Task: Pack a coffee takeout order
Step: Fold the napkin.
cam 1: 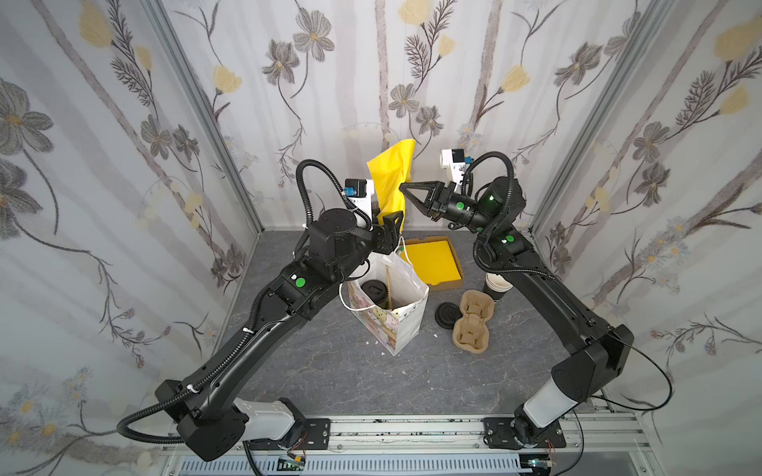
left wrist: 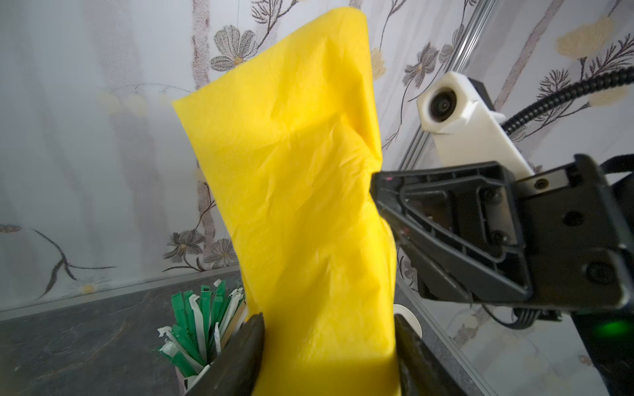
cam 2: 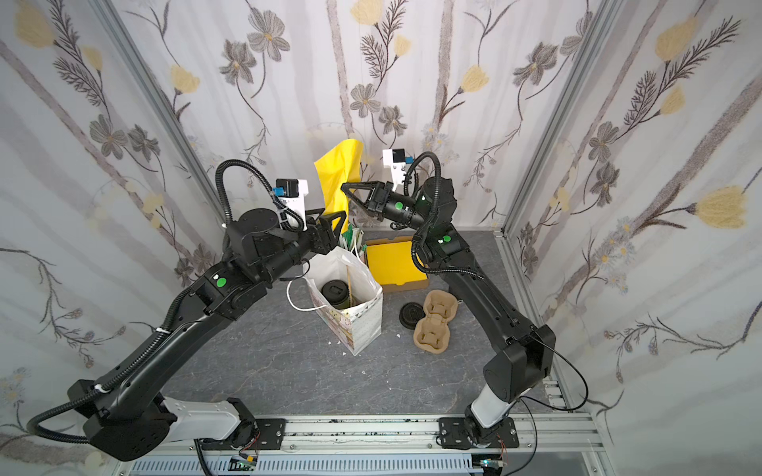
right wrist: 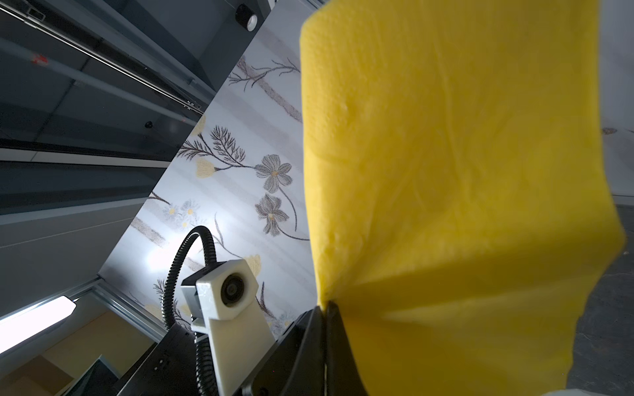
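Observation:
A bright yellow napkin (cam 1: 389, 181) (cam 2: 338, 177) hangs unfolded in the air above a white paper bag (cam 1: 406, 317) (cam 2: 365, 325). My right gripper (cam 1: 402, 187) (right wrist: 324, 305) is shut on its side edge. My left gripper (cam 1: 393, 222) (left wrist: 329, 319) stands open just above the bag's far rim. The napkin's lower end (left wrist: 326, 343) hangs between its two fingers. Inside the bag stands the cup with its black lid (cam 1: 375, 288) (cam 2: 334, 288). The thin tan stick (cam 1: 388, 288) (cam 2: 350, 284) leans beside it.
A cardboard tray (cam 1: 457, 263) holding yellow napkins lies behind the bag on the right. A loose black lid (cam 1: 447, 315), a tan pulp carrier (cam 1: 472, 321) and a stack of cups (cam 1: 497, 286) sit under the right arm. A holder of green-and-white packets (left wrist: 199, 329) stands at the back.

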Controlling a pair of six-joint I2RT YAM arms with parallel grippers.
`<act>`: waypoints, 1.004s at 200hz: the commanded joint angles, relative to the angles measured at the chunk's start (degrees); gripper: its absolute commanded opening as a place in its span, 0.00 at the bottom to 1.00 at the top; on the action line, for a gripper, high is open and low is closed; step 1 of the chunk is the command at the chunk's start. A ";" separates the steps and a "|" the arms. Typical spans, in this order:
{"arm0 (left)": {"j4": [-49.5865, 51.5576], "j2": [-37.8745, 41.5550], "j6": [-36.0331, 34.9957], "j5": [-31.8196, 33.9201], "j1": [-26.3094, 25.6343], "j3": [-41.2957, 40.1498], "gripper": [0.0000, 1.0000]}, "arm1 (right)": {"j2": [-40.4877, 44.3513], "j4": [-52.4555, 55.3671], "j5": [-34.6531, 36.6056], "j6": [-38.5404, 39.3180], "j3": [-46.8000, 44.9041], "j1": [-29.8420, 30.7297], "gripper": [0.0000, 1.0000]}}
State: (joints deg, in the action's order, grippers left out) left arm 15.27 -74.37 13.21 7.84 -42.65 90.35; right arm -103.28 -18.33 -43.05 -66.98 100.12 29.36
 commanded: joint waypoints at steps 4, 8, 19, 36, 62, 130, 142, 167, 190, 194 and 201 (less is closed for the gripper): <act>-0.27 1.34 -2.79 -1.24 0.01 -1.12 0.60 | -1.03 4.49 1.72 2.44 2.23 0.66 0.00; -0.32 1.27 -2.88 -1.40 -0.01 -1.21 0.60 | -0.97 4.79 1.87 2.54 2.43 0.75 0.00; -0.46 1.07 -2.93 -1.66 0.03 -1.31 0.60 | -0.95 5.39 2.32 2.78 2.94 1.16 0.00; -0.73 0.33 -3.02 -2.37 0.02 -0.60 0.60 | -0.77 6.64 3.00 3.31 3.52 1.61 0.00; -1.37 0.14 -4.15 -1.28 0.00 -0.23 0.61 | -0.05 8.57 4.54 4.06 3.72 2.19 0.00; -3.31 1.50 -9.21 1.48 -0.07 -3.57 0.29 | 1.67 11.46 5.17 4.97 3.69 3.09 0.00; -3.70 1.66 -10.08 1.06 0.03 -3.94 0.18 | 1.76 11.86 5.12 4.94 3.73 3.07 0.00; -4.19 2.01 -11.41 0.73 0.02 -4.12 0.02 | 1.70 12.16 4.73 4.95 3.69 3.10 0.00; -4.71 2.08 -12.97 1.22 0.03 -4.67 0.00 | 1.43 12.26 4.72 4.88 3.75 3.11 0.00; -4.80 2.04 -13.49 1.17 0.04 -4.74 0.00 | 1.40 12.26 4.72 4.77 3.72 3.08 0.00; -4.87 2.03 -14.25 0.89 0.02 -4.87 0.00 | 1.30 12.13 4.56 4.57 3.76 3.11 0.00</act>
State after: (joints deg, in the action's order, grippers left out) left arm 13.21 -72.60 2.33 8.82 -42.65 85.95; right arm -101.80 -5.65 -38.61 -62.46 103.39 32.34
